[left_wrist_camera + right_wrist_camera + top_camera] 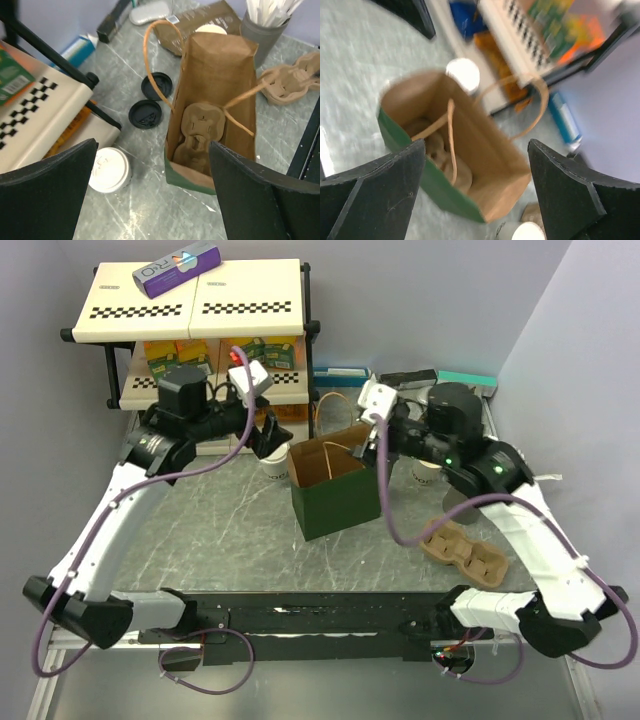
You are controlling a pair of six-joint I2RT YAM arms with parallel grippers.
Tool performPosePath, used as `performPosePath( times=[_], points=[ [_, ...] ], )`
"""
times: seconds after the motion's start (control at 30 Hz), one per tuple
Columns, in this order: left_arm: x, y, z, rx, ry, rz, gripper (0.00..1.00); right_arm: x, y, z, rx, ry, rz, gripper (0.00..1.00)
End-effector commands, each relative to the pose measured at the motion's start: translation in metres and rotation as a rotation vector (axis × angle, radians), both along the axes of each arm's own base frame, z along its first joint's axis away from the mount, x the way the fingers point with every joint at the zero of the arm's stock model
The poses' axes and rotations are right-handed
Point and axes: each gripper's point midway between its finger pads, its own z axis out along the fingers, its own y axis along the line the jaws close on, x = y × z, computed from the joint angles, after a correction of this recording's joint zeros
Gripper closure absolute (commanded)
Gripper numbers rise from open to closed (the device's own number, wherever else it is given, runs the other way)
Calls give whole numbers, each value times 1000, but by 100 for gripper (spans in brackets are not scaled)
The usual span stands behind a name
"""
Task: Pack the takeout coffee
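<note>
Two white cups are yours to track, and neither is in the bag or in a claw. The near cup [109,170] stands upright on the grey surface [220,530], between the shelf rack [190,305] and the green paper bag [335,490], close to the bag's left side. Its top is white and flat. The far cup [424,473] stands upright on the bag's other side, close under the right arm; you cannot tell from these views whether it carries a lid.

Your left claw [152,147] is spread wide and holds nothing. It hangs above the near cup and the bag's left edge, with both fingers clear of them. Your right claw [476,145] is also spread wide and empty, and it looks down into the bag's open mouth, though that view is blurred.

The bag stands upright and open, its cord handles loose, one draped across the mouth. A brown pulp tray [200,132] lies at the bottom of it. A second pulp tray [465,550] lies on the surface to the bag's right, near the right arm. Two black lids [145,114] lie flat beyond the near cup, and a grey tumbler of white sticks [264,30] stands to the bag's right.
</note>
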Motion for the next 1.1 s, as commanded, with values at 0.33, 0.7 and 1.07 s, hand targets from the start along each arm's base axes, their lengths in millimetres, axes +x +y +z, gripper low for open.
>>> performPosePath(
  times=[0.33, 0.7, 1.07],
  points=[
    [50, -68, -54, -42, 185, -249, 6, -1, 3, -99, -182, 63, 164, 13],
    [44, -90, -91, 83, 212, -305, 33, -25, -4, -117, -172, 110, 196, 17],
    [10, -79, -99, 232, 225, -380, 99, -57, -28, -50, -46, 20, 130, 8]
  ],
)
